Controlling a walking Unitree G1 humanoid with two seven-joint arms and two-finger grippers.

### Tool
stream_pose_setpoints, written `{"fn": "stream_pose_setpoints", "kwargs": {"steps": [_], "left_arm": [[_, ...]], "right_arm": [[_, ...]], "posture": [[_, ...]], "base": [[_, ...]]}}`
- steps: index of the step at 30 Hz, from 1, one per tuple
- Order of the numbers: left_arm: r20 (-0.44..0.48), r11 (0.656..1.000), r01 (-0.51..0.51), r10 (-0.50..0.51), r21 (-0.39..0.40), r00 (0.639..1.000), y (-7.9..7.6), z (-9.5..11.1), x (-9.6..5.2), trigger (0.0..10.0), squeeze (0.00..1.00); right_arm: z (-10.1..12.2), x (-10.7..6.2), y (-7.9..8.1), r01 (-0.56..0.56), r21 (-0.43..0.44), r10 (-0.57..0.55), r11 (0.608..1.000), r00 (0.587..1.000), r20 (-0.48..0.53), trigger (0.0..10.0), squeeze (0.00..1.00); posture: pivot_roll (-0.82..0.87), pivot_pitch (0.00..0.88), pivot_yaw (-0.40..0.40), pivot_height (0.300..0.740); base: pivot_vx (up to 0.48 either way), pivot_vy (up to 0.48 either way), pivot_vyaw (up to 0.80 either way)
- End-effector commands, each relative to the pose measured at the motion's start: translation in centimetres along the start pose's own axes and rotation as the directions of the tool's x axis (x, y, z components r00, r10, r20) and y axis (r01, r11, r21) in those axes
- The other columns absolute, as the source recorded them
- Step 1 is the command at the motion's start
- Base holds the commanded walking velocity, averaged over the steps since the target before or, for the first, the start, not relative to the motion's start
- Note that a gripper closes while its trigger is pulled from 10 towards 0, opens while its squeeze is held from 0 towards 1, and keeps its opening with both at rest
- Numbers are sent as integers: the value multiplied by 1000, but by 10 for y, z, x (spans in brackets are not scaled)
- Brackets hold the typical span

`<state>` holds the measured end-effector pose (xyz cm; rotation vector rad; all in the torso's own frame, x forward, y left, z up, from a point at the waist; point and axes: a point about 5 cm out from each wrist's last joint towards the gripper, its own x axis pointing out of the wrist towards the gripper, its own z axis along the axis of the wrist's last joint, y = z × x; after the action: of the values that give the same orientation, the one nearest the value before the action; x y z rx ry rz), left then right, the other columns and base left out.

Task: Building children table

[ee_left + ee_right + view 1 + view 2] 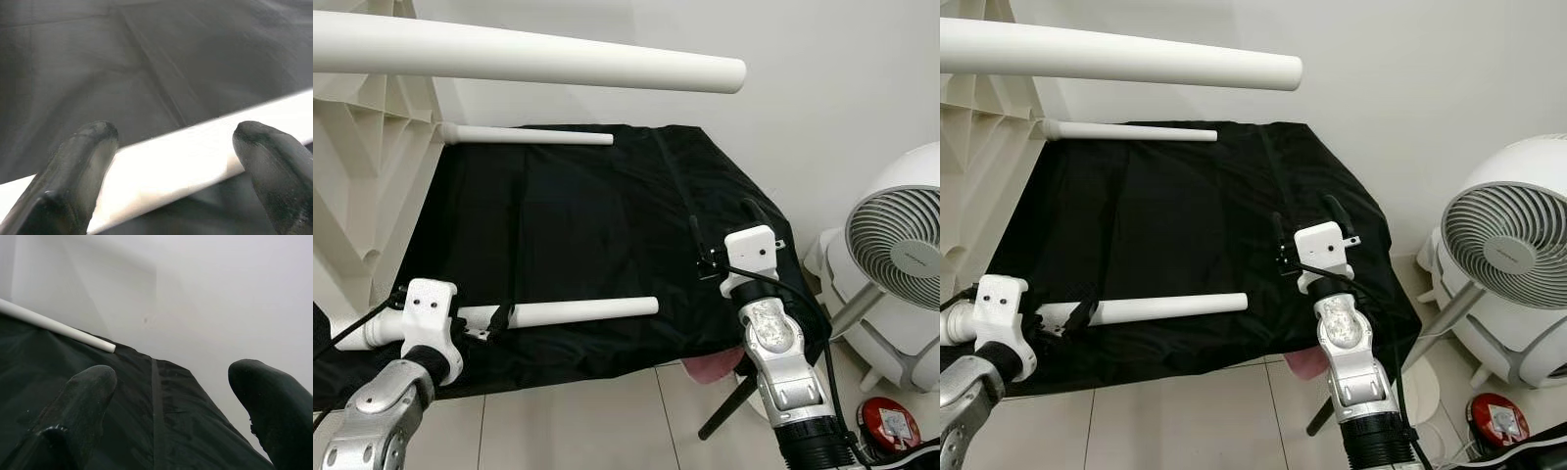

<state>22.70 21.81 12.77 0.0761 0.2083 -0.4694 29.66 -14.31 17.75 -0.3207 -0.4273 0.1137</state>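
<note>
- Left gripper [487, 323] at 8 o'clock straddles the near white round plastic table leg [578, 311], jaws spread, probably lining up a grab.
- Right gripper [720, 230] at 4 o'clock hovers over the black cloth [578, 215], jaws released, nothing held.

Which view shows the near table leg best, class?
The left eye view: the near leg lies whole on the black cloth, the left gripper at one end. The right eye view matches. The left wrist view shows a blurred stretch between open fingers.

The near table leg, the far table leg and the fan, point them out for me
near table leg [578, 311], left eye view, middle of its shaft
far table leg [529, 135], left eye view, middle of its shaft
fan [1503, 247], right eye view, grille centre
</note>
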Motion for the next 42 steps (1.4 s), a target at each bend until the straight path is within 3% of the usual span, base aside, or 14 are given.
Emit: {"fn": "stream_pose_setpoints", "kwargs": {"steps": [1, 13, 18, 19, 26, 30, 35, 40, 42], "left_arm": [[-46, 985, 170, -171, -23, 984, -8, -7, -7, 10000, 0], [-135, 970, 233, -240, -65, 961, -13, -17, -25, 10000, 0], [-130, 980, 189, -195, -59, 972, -5, -19, -15, 10000, 0], [-117, 988, 150, -152, -29, 981, 4, -17, -6, 10000, 0], [-91, 992, 126, -127, -14, 988, 10, -11, 6, 10000, 0], [-67, 991, 135, -133, 17, 989, 12, -1, 24, 10000, 0], [-73, 989, 144, -142, 19, 987, 13, -1, 24, 10000, 0], [-75, 974, 226, -224, 13, 972, 2, -3, 19, 10000, 0], [-102, 932, 362, -363, -32, 926, -20, -9, 10, 10000, 0]], "right_arm": [[0, -1, 1, 4, -1, -4, 1000, 1000, 2, 10000, 0], [-2, -4, 2, -2, 1, 2, 1000, 1000, -11, 10000, 0], [-1, -1, 4, -8, 4, 8, 1000, 1000, -5, 10000, 0], [1, 1, 3, -6, 4, 6, 1000, 1000, 5, 10000, 0], [3, 3, 2, -2, 6, 2, 1000, 1000, 12, 10000, 0], [3, 2, 4, 0, 6, 0, 1000, 1000, 13, 10000, 0], [5, -1, 2, 12, -12, -12, 1000, 1000, 22, 10000, 0], [13, -2, 1, 14, -67, -9, 998, 996, 84, 10000, 0], [26, 1, 1, 31, -107, -13, 994, 986, 166, 10000, 0]], "posture": [[7, 0, -13, 740], [11, 0, -17, 740], [8, 0, -20, 740], [5, 0, -19, 740], [1, 0, -16, 740], [-10, 0, -4, 740], [-16, 0, 5, 740], [-16, 0, 8, 740], [-5, 0, 2, 740]], "base": [[0, 0, 0], [0, 0, 0], [0, 0, 0], [0, 0, 0], [0, 0, 0], [0, 0, 0], [0, 0, 0], [0, 0, 0], [0, 0, 0]]}}
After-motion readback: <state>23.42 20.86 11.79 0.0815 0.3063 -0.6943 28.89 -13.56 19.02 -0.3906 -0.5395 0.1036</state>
